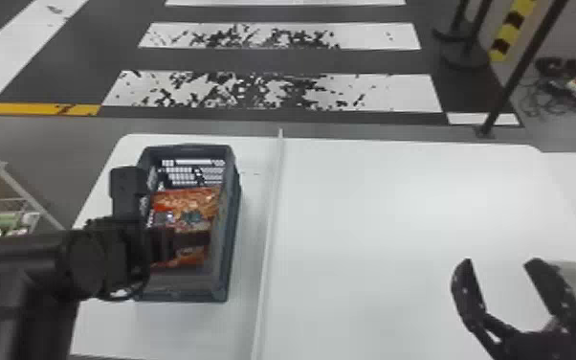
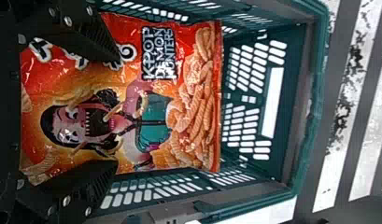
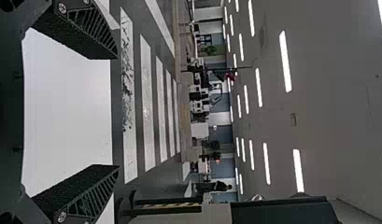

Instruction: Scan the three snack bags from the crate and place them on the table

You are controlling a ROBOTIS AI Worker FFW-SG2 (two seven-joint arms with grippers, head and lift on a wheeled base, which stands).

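My left gripper (image 1: 191, 239) is over the near part of the crate (image 1: 234, 191), above an orange-red snack bag (image 1: 191, 198). In the left wrist view, the left gripper (image 2: 117, 109) has its two fingers wide apart above the printed face of the snack bag (image 2: 193, 107), which lies in the green crate (image 2: 296, 140). Whether other bags lie beneath it cannot be told. Over the right part of the table, my right gripper (image 1: 500, 282) is parked open with nothing between its fingers; the right wrist view shows the right gripper (image 3: 118, 112) likewise spread.
The white table (image 1: 373, 215) carries a thin raised divider (image 1: 272, 215) just right of the crate. Left of the table stands a wire rack (image 1: 5, 201) with goods. A black pole (image 1: 516, 76) rises beyond the table's far right edge.
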